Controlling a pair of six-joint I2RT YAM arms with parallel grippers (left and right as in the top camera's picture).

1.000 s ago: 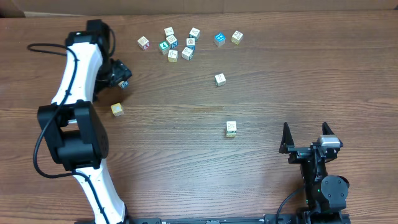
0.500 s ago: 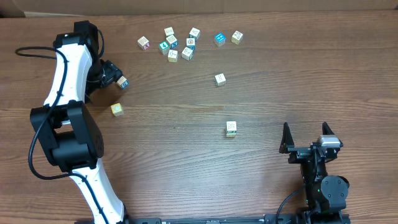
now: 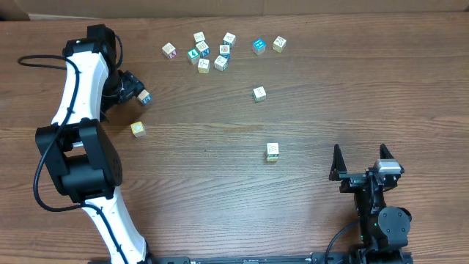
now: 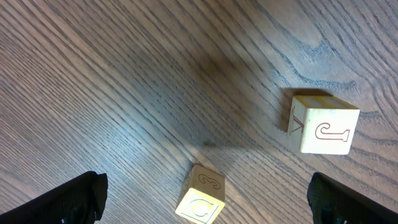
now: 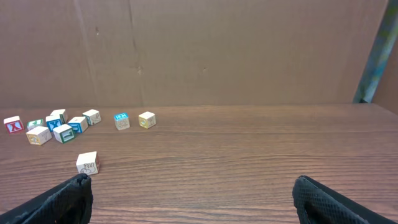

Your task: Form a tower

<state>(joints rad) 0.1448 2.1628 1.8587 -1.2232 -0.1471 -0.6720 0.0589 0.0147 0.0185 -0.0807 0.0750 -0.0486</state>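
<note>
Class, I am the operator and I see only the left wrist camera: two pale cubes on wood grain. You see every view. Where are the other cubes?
Observer: Most lie in a loose cluster toward the far side of the table, to the right of the left gripper.
Operator: Is any tower begun?
Observer: Perhaps. The tower may be the whitish-yellow piece near the middle. It looks taller than the single cubes, but from above I cannot count its layers.
Operator: And the other arm?
Observer: The right gripper is open with nothing in it, at the near right.
</note>
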